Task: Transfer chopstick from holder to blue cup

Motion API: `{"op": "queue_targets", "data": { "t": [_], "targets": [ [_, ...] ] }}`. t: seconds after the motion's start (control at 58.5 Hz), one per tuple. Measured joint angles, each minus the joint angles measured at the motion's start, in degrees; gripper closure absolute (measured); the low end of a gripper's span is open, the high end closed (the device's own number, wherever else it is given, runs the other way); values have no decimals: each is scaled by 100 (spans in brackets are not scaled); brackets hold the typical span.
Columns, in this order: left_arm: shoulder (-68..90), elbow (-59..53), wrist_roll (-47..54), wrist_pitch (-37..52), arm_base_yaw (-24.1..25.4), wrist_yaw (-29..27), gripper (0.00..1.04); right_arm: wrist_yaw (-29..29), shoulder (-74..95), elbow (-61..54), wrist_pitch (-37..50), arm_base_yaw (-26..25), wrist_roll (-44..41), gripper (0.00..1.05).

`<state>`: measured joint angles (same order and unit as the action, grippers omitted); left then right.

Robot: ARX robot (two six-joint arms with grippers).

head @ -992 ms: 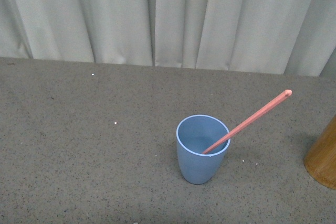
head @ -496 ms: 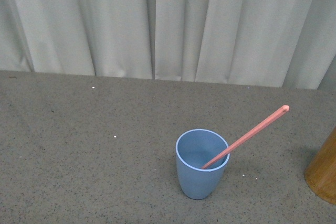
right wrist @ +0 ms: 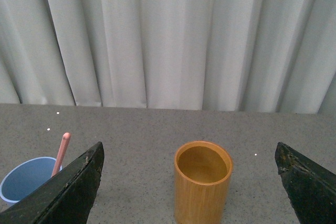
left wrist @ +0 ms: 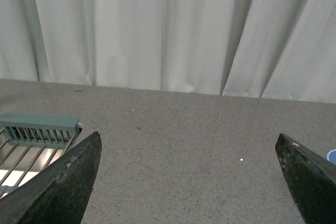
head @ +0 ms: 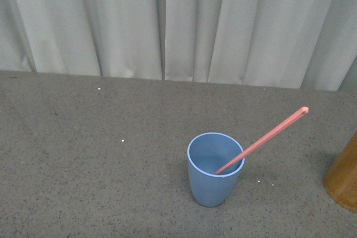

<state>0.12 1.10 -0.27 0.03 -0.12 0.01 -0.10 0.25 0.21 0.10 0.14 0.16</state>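
Only the fingers of the left tool (left wrist: 189, 182) and right tool (right wrist: 189, 187) show: broad, dark, nearly black wedges with rough, scuffed, pale-flecked surfaces, tapering toward blunt tips at each wrist view's lower corners.

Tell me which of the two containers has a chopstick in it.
The blue cup: a pink chopstick leans out over its rim. The wooden holder looks empty.

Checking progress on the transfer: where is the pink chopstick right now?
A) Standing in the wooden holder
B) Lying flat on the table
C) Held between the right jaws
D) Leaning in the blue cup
D: the chopstick has its lower end inside the blue cup and leans on the rim, while the holder looks empty in the right wrist view and both grippers' jaws stand wide apart, holding nothing.
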Motion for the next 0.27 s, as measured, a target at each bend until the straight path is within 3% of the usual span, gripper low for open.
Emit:
{"op": "queue_targets", "data": {
  "t": [0.274],
  "targets": [
    [0, 0, 0, 0, 0, 0, 7, 2, 0, 0, 0, 0, 0, 10]
  ]
}}
